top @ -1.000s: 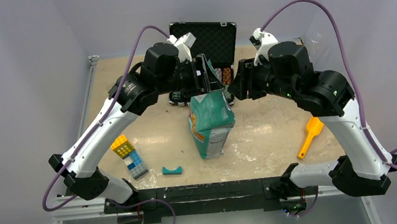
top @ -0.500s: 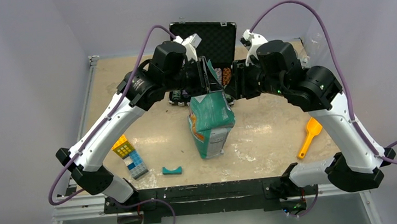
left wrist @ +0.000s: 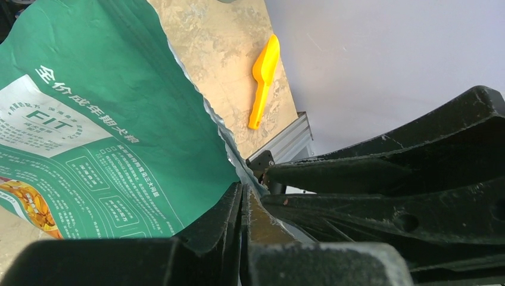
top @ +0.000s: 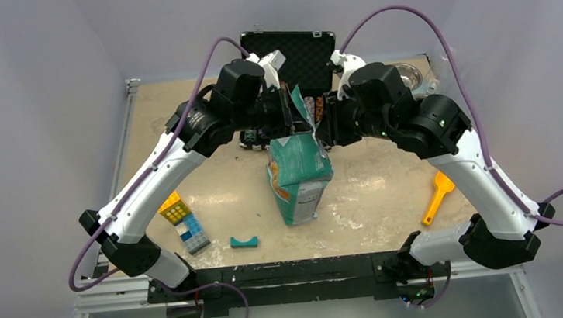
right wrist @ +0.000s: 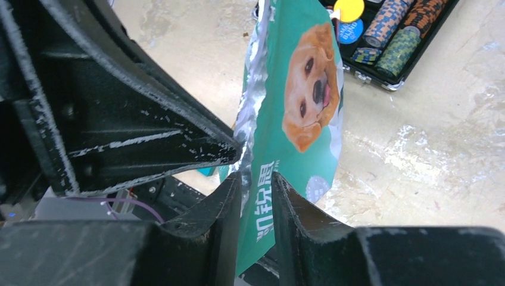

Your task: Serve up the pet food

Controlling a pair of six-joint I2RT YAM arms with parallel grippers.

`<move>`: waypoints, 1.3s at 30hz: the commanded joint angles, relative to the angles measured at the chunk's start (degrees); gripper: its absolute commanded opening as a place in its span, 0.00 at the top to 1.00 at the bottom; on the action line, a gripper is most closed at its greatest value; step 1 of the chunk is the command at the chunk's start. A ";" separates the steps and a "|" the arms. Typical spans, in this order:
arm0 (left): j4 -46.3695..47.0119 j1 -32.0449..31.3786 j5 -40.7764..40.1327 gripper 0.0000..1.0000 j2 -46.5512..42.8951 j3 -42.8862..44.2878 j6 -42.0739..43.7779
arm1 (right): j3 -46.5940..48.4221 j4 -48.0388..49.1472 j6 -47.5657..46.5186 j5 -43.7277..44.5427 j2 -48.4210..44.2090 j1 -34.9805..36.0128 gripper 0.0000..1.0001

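The teal-green bag (top: pixel 299 174) with a golden dog on it stands upright mid-table, its top torn open. The pet food is hidden inside the bag. My left gripper (top: pixel 287 113) is at the left side of the bag's mouth. In the left wrist view, the left gripper (left wrist: pixel 243 190) is shut on the bag's (left wrist: pixel 107 119) torn silver edge. My right gripper (top: pixel 322 125) is at the right side of the mouth. In the right wrist view, the right gripper (right wrist: pixel 257 179) straddles the wall of the bag (right wrist: pixel 304 89), jaws narrowly apart, not clamped.
A black case (top: pixel 303 52) stands open behind the bag, with poker chips (right wrist: pixel 393 30) in it. An orange scoop (top: pixel 439 194) lies at the right, a metal bowl (top: pixel 408 74) at the back right. Coloured blocks (top: pixel 183 219) and a teal piece (top: pixel 243 242) lie front left.
My left gripper has closed on the bag's top edge. My right gripper's jaws have narrowed around the bag's wall.
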 commanded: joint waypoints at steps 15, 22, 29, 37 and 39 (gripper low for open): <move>-0.91 -0.02 -0.23 0.91 0.38 1.58 0.49 | -1.64 0.41 -2.31 6.25 2.06 1.70 1.00; -0.45 -0.07 0.06 0.67 1.13 2.24 -0.84 | -2.07 2.01 -2.12 6.32 2.10 3.19 1.00; -0.86 0.01 -1.85 0.60 1.27 2.14 -1.59 | -2.97 4.44 -2.06 4.99 0.39 3.25 1.00; -1.24 0.02 -2.38 0.62 4.01 5.35 -2.38 | -3.80 5.82 -2.74 2.81 -0.59 3.28 1.00; -1.31 0.02 -2.75 0.62 4.39 5.68 -2.61 | -3.95 6.11 -2.96 2.55 -0.77 3.28 1.00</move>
